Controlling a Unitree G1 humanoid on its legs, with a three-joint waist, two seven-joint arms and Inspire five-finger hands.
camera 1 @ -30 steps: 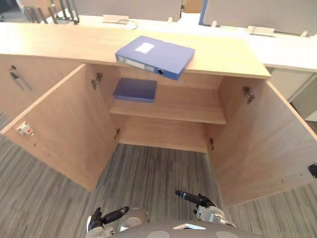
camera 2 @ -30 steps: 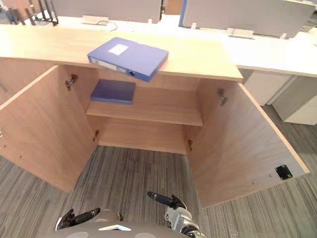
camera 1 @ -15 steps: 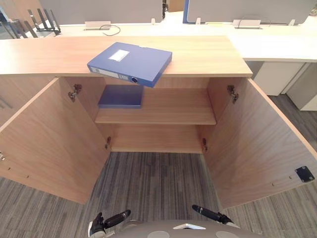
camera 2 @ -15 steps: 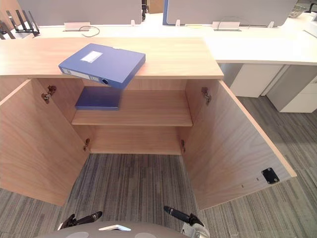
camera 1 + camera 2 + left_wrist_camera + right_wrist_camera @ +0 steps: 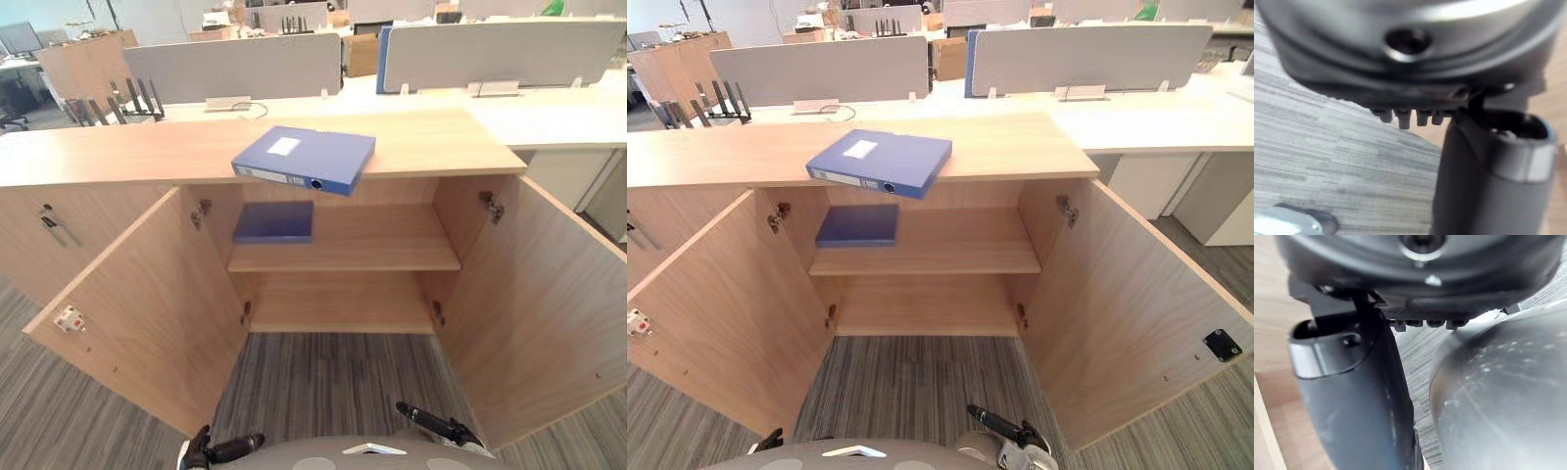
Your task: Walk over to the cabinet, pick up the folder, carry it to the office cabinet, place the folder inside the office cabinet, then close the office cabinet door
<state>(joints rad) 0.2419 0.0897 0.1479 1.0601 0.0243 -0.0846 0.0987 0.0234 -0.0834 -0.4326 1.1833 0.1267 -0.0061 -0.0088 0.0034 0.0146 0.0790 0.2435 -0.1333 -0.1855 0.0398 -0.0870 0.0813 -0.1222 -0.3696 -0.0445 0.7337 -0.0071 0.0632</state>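
Stands facing the cabinet, close, though likely short of arm's reach. Meets at far left the left door, swung wide open. Carries the left hand low, fingers straight and relaxed, holding nothing. Finds the folder lying flat on the cabinet's top, just left of centre, one corner overhanging the front edge above the open bay. Notes a second folder flat on the shelf below, at its left end, almost under the first. Carries the right hand low too, fingers stretched out straight, empty. Meets at far right the right door, also wide open.

Reads as the end of the walk-up, with the pick-up not yet begun. Calls next for closing the last gap, raising both hands to top height, and taking the folder by its overhanging corner, probably one hand on each side, clear of both doors.
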